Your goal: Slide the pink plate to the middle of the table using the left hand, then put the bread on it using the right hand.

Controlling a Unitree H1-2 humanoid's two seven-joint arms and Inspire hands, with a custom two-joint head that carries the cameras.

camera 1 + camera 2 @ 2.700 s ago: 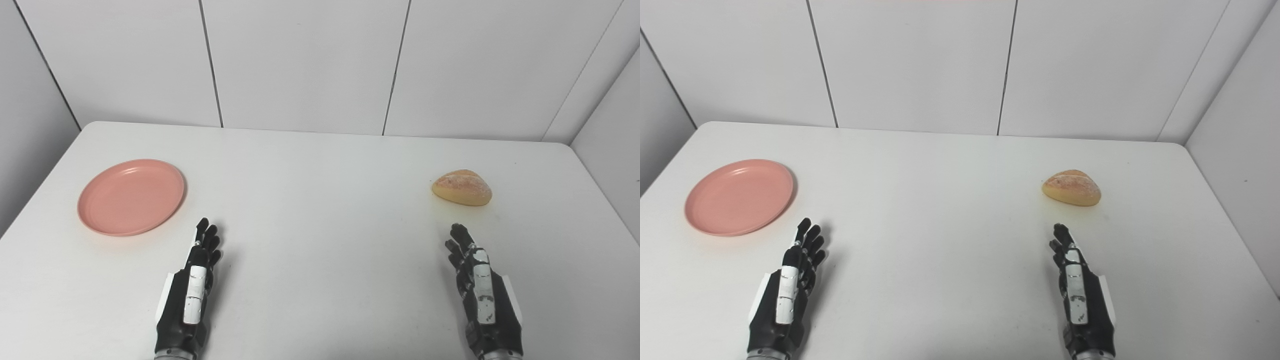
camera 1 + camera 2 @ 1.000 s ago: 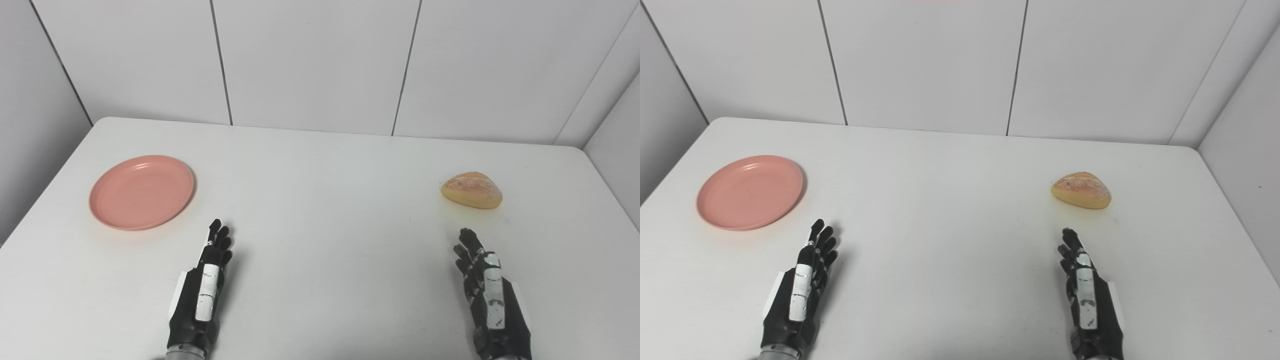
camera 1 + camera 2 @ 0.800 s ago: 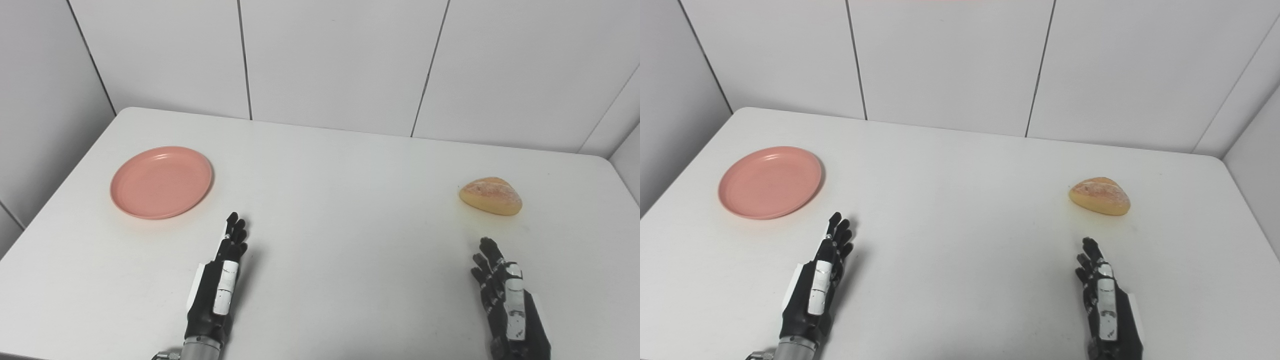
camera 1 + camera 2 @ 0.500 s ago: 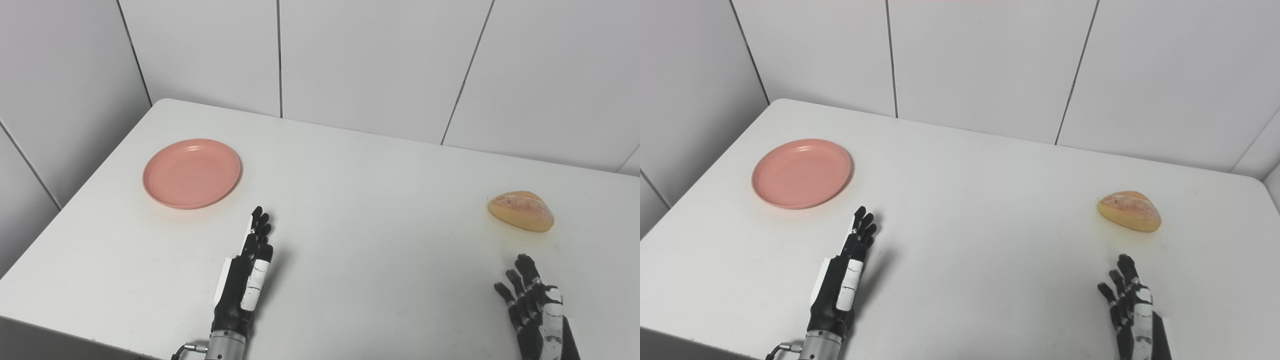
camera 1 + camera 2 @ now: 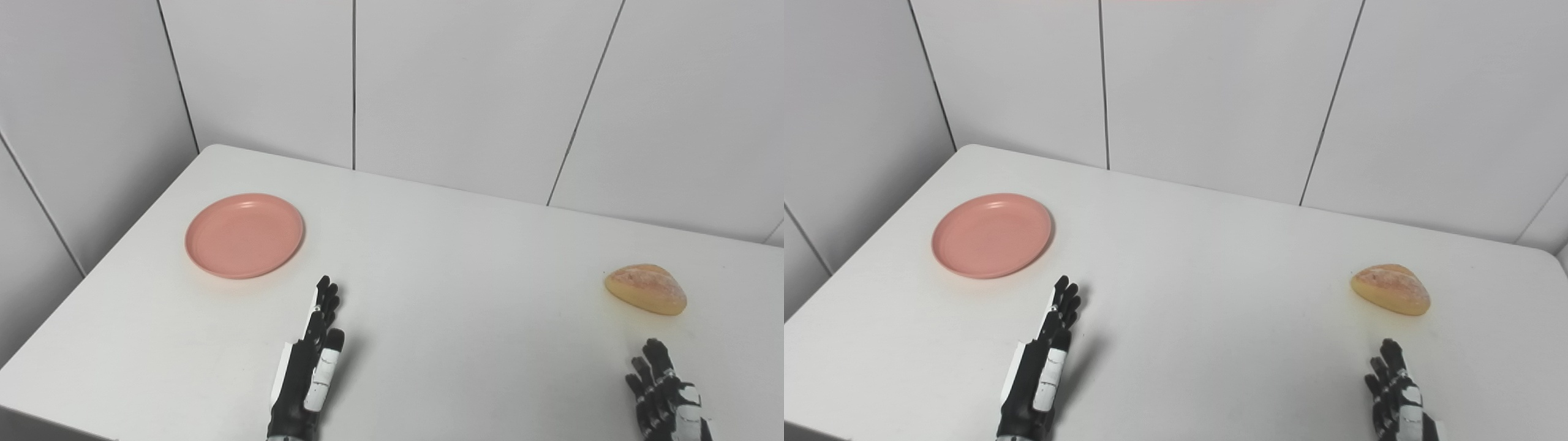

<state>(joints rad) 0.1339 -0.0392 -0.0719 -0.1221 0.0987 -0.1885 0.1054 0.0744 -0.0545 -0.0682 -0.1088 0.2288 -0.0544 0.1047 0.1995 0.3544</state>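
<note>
One pink plate (image 5: 244,235), one bread (image 5: 645,289); both hands' fingers (image 5: 325,298) extended, holding nothing.

A white table (image 5: 465,257) bears a pink plate (image 5: 244,234) at left and bread (image 5: 645,289) well apart at right.

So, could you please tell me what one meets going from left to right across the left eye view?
pink plate → left robot hand → bread → right robot hand, all on the white table.
</note>
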